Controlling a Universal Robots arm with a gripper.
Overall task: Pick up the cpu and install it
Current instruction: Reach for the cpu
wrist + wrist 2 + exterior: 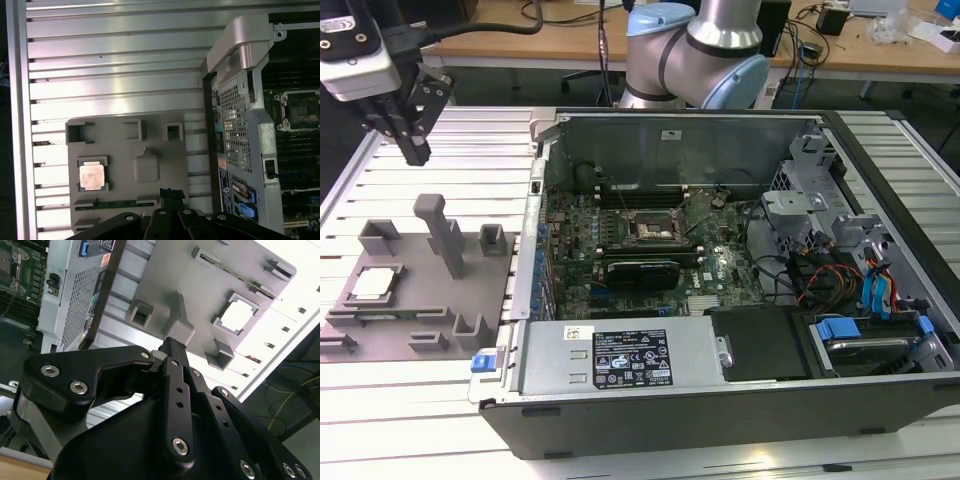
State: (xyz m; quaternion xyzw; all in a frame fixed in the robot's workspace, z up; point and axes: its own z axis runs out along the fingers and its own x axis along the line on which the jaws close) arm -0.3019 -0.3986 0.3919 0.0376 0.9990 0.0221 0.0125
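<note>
**Case** [720, 410]: open desktop computer lying on its side on the slatted metal table [420, 420], interior facing up. It takes up the centre and the exterior view's right.

**Power supply** [620, 358]: grey box with a label, along the nearest wall of the case.

**Drive bay** [840, 328]: blue caddy and bundled cables, at the exterior view's right of the case.

**Tray** [420, 300]: grey moulded plate flat on the table, just beside the case on the exterior view's left. It carries raised pockets and one upright post [445, 235]. Also seen in both wrist views [120, 187] [200, 295].

**Cpu** [375, 284]: small square chip, pale metal top up, lying flat in a square recess of the tray on the side away from the case. Seen in both wrist views [92, 176] [236, 316]. Nothing touches it.

**Card** [640, 272]: long black card, mounted on the green motherboard, nearer than the socket.

**Socket** [655, 228]: square metal frame with a dark centre, mid-board, just behind the card. Also seen in the first wrist view [300, 110].

**Gripper** [415, 150]: black, fingers together and holding nothing. It hangs in the air above the far end of the tray, tips pointing down, well apart from the cpu. The second wrist view places its tips in line with the post.

**Arm** [695, 50]: silver and pale blue joints, behind the far wall of the case.

**Desk** [520, 45]: wooden, with cables, farthest back.
</note>
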